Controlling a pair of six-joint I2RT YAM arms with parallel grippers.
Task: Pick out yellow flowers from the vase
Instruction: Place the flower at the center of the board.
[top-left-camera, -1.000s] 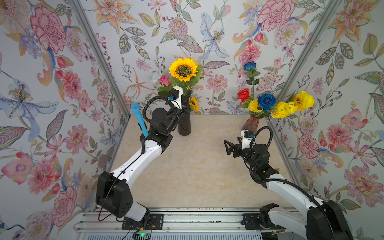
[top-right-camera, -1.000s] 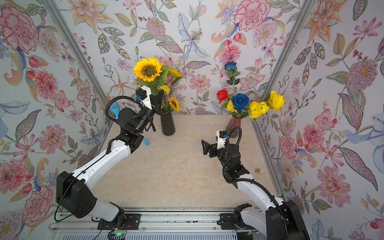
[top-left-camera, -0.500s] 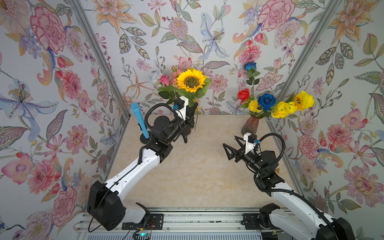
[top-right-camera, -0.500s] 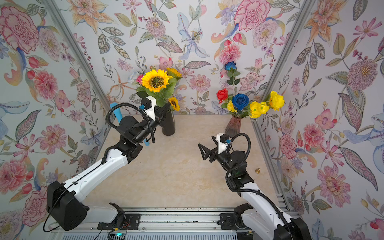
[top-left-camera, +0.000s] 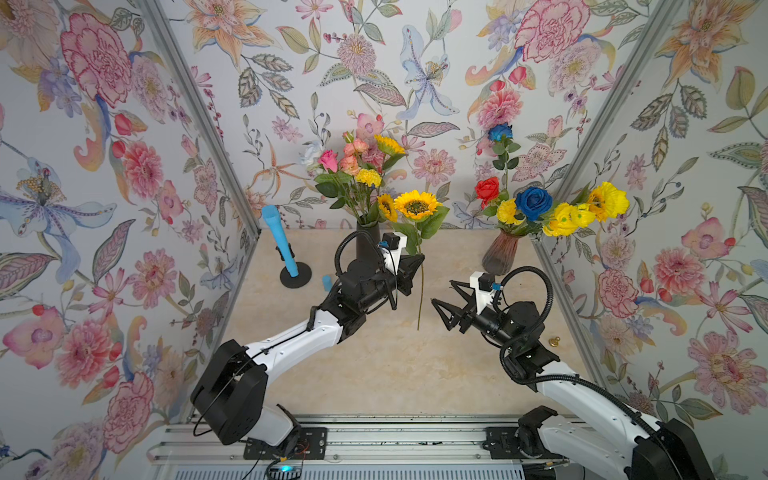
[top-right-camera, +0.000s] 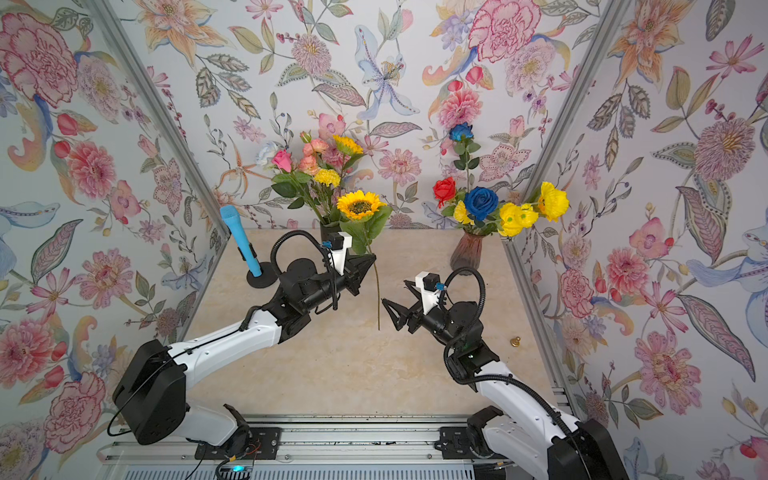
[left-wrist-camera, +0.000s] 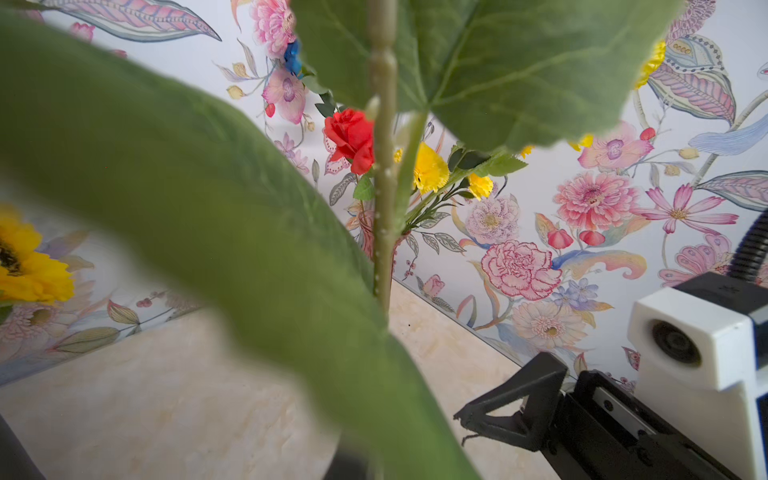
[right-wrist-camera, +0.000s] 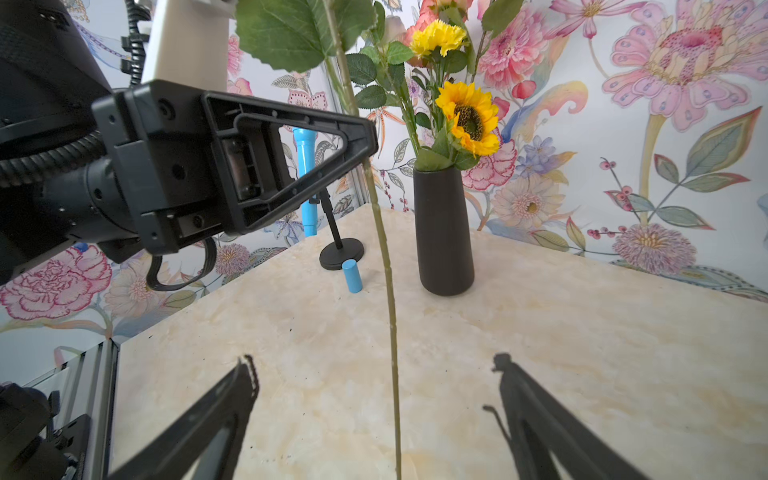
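carrying sunflower (top-left-camera: 417, 204) clear of dark vase (top-left-camera: 368, 246) toward frame centre in clamped left pincer (top-left-camera: 419, 259); bringing wide-open, empty right pincer (top-left-camera: 441, 291) alongside; leaving yellow blooms (top-left-camera: 368, 177) in vase yet.

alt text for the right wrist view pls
The left gripper holds a sunflower stem upright, seen between the right gripper's open fingers. Behind stands a black vase holding more yellow flowers on a pale table.

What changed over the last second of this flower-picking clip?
The left gripper, shut on the sunflower, carried it from over the black vase out toward mid-table. The right gripper, open, advanced to the stem's lower end. Black vase, glass vase, remaining flowers and blue microphone stayed put.
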